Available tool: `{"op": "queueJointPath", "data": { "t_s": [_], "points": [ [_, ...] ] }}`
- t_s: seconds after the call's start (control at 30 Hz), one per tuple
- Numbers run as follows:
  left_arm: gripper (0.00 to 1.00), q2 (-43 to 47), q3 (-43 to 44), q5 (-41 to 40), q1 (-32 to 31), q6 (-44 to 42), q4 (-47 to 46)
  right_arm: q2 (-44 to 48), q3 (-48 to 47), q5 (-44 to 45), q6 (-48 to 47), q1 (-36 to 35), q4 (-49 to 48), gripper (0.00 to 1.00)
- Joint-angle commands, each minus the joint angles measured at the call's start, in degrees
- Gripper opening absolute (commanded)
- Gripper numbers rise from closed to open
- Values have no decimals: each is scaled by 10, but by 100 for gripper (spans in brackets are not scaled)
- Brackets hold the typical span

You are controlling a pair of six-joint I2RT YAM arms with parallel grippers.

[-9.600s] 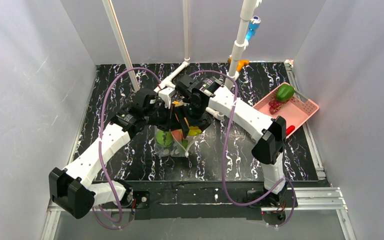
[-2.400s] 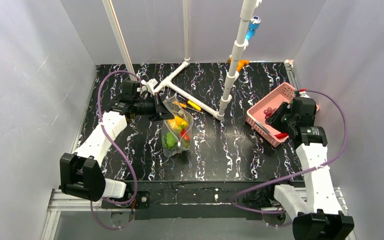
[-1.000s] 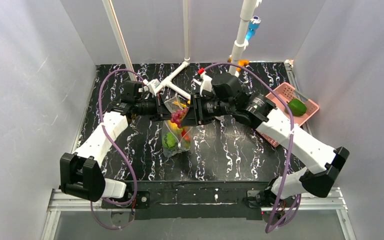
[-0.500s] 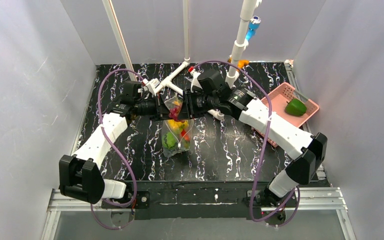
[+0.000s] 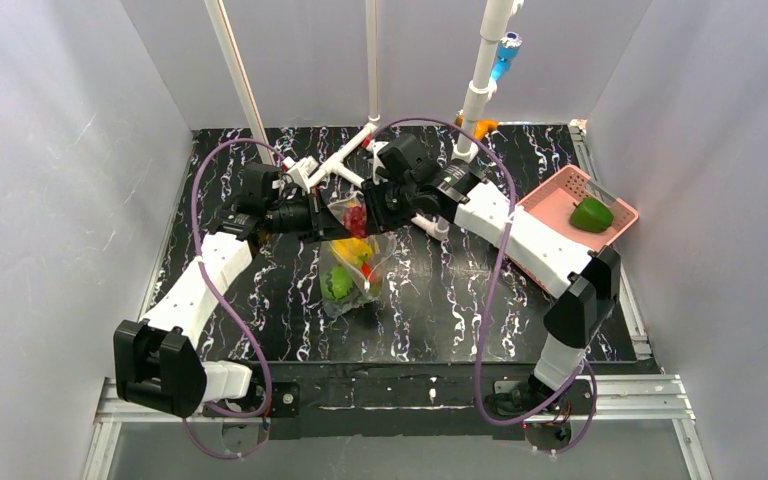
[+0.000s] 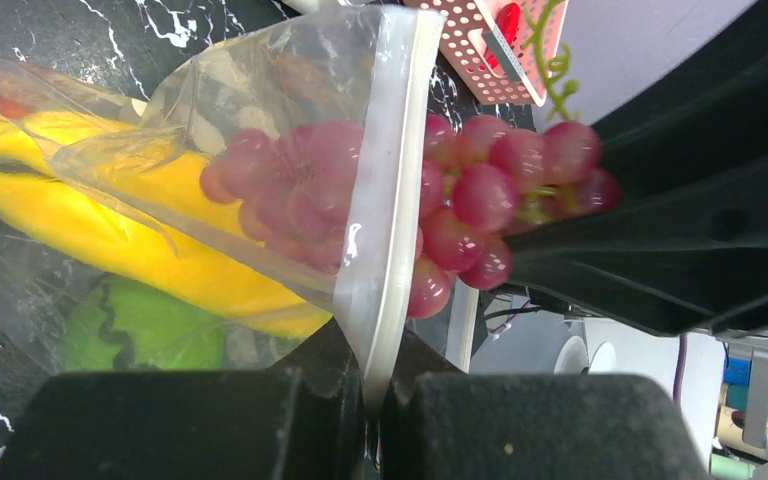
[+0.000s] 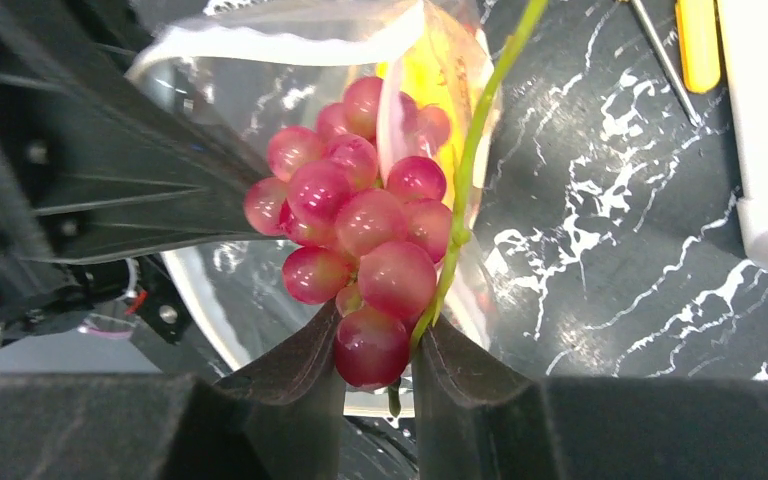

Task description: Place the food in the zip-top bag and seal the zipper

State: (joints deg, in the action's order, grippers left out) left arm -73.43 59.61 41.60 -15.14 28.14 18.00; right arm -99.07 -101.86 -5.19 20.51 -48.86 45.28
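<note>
Top view: my two wrists meet over the far end of the bag (image 5: pixel 345 285), which lies mid-tabletop (image 5: pixel 440 310). A white pipe (image 5: pixel 350 152) runs just beyond them on the far side, so room there is tight. Bare tabletop lies open to the near side and to the right of the bag.

Left wrist view: my left fingers (image 6: pixel 190 425) are clenched on the bag's mouth edge, pinching the film just below the zipper (image 6: pixel 392 200), which rises upright out of the grip. The grapes (image 6: pixel 480 195) straddle that strip. Some berries show through the film and the rest lie bare on the open side. I cannot tell whether the covered berries are inside the bag or behind it.

Right wrist view: my right fingers (image 7: pixel 480 380) are clamped on the lowest berry and green stem of the grapes. The cluster hangs at the open mouth, close to the left fingers. A yellow-handled tool (image 7: pixel 698 45) lies on the tabletop to the far right.

Contents: the bag holds a yellow banana (image 6: pixel 110 235) and a green fruit (image 6: pixel 150 330) deeper in. The pink basket (image 5: pixel 545 205) sits at the right edge of the tabletop, well apart from the bag, and holds a green pepper (image 5: pixel 592 214).
</note>
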Motion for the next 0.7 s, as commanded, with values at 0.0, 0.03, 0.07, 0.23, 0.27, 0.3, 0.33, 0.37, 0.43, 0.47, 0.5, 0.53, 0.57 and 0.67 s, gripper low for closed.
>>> {"op": "queueJointPath", "data": {
  "t_s": [0.0,0.03,0.07,0.23,0.27,0.3,0.33,0.37,0.43,0.47,0.5,0.53,0.57,0.67],
  "points": [
    [0,23,-1,25,-2,1,-15,-22,-32,34,-38,-16,48,1],
    [0,23,0,26,-2,1,-16,-28,-38,46,-41,-21,55,1],
    [0,22,-1,26,-2,0,-16,-35,-43,65,-44,-27,66,1],
    [0,20,-2,25,-2,1,-16,-68,-82,129,-53,-47,104,1],
    [0,21,-1,24,-2,1,-16,-69,-81,139,-52,-47,107,1],
    [0,21,-2,23,-2,1,-15,-68,-78,151,-51,-48,110,1],
    [0,22,-2,21,-2,0,-15,-64,-73,167,-49,-48,111,1],
    [0,23,-1,19,-2,0,-14,-59,-67,181,-48,-48,114,1],
    [0,23,-2,18,-2,-1,-14,-47,-57,208,-45,-48,120,1],
    [0,23,-2,18,-2,-1,-14,-41,-55,219,-43,-48,128,1],
    [0,23,-1,17,-2,0,-14,-34,-53,224,-42,-48,131,1],
    [0,22,-1,16,-2,0,-13,-29,-53,227,-42,-48,133,1],
    [0,21,-1,16,-2,0,-12,-24,-54,228,-42,-50,136,1],
    [0,15,0,19,-2,1,-12,-13,-60,216,-49,-66,138,1]
  ]
}}
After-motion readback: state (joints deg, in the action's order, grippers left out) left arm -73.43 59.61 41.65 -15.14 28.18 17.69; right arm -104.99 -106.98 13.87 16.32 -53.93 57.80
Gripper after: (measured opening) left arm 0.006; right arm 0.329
